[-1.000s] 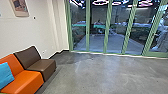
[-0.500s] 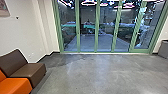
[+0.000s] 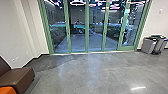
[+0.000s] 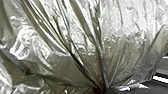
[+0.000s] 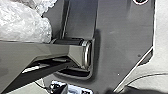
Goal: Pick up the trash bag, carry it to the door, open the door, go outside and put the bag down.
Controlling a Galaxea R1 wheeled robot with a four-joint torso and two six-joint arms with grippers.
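Note:
The silvery, translucent trash bag (image 4: 75,42) hangs in gathered folds close to the left wrist camera. Those folds draw together at my left gripper (image 4: 100,90), which is shut on the bag. Part of the crinkled trash bag (image 5: 23,25) also shows in the right wrist view, beside the robot's own plate and bar. How my right gripper stands cannot be made out. Ahead in the head view is a green-framed glass front, with the door (image 3: 128,27) in its right part, closed. Behind the door's glass is a pale upright shape, perhaps a person.
Grey bins (image 3: 149,45) stand against the wall to the right of the door. A brown seat (image 3: 17,77) and an orange seat (image 3: 7,90) are at the near left. Grey concrete floor (image 3: 87,72) stretches up to the glass front.
The head view has swung to the right, bringing the bins and the right-hand wall into the picture. The wall picture and the blue cushion on the orange seat have left it.

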